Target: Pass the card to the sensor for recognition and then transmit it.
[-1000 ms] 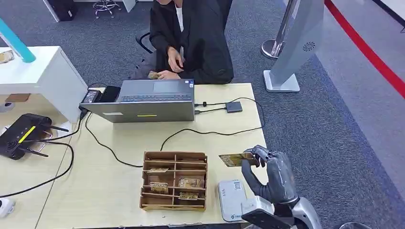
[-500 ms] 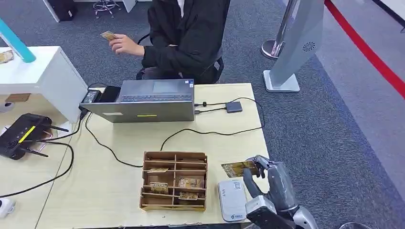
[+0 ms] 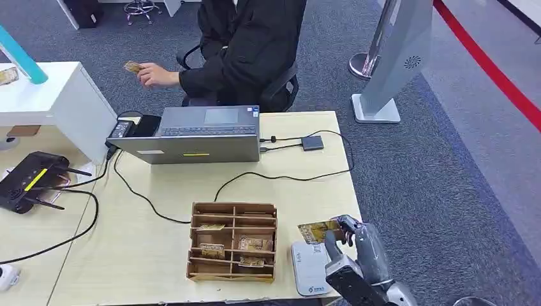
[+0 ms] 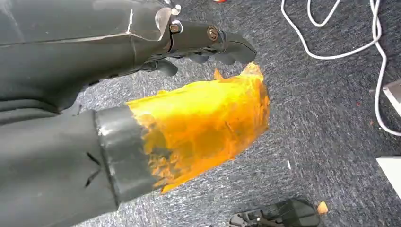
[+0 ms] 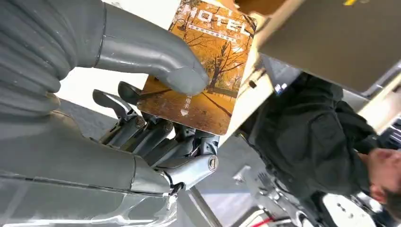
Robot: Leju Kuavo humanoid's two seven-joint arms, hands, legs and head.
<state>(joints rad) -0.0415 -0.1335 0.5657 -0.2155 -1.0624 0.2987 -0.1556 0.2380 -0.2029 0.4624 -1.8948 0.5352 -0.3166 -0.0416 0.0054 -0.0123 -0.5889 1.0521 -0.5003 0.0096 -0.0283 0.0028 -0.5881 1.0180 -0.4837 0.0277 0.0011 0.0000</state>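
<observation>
Here, right hand (image 3: 357, 245) at the near right corner of the worktop (image 3: 178, 191), pinching a motel key card (image 3: 318, 230) between thumb and fingers. Card held roughly flat, just above and beyond the far right corner of the white card reader (image 3: 309, 268), apart from its top. In the right wrist view, thumb (image 5: 156, 59) pressed on the card's (image 5: 208, 66) printed face, an autumn-tree picture with the word MOTEL; darker fingers (image 5: 156, 135) curled under it.

Reader lying flat just right of the brown wooden card organiser (image 3: 233, 241); several cards lying in its compartments. Beyond the organiser, an open grey laptop (image 3: 194, 134) with a black cable (image 3: 281, 175) looping past it to a small dark adapter (image 3: 312, 142). Left of the laptop, a black router (image 3: 29, 180) with antennas, on the adjoining worktop.

Behind the laptop, a seated person in a black jacket (image 3: 252, 48), one hand (image 3: 153, 74) out to the side holding another card (image 3: 132, 66).

Left hand (image 4: 208, 40) over grey carpet, an orange-yellow wrapped part in front of it; hand open, nothing in it.
</observation>
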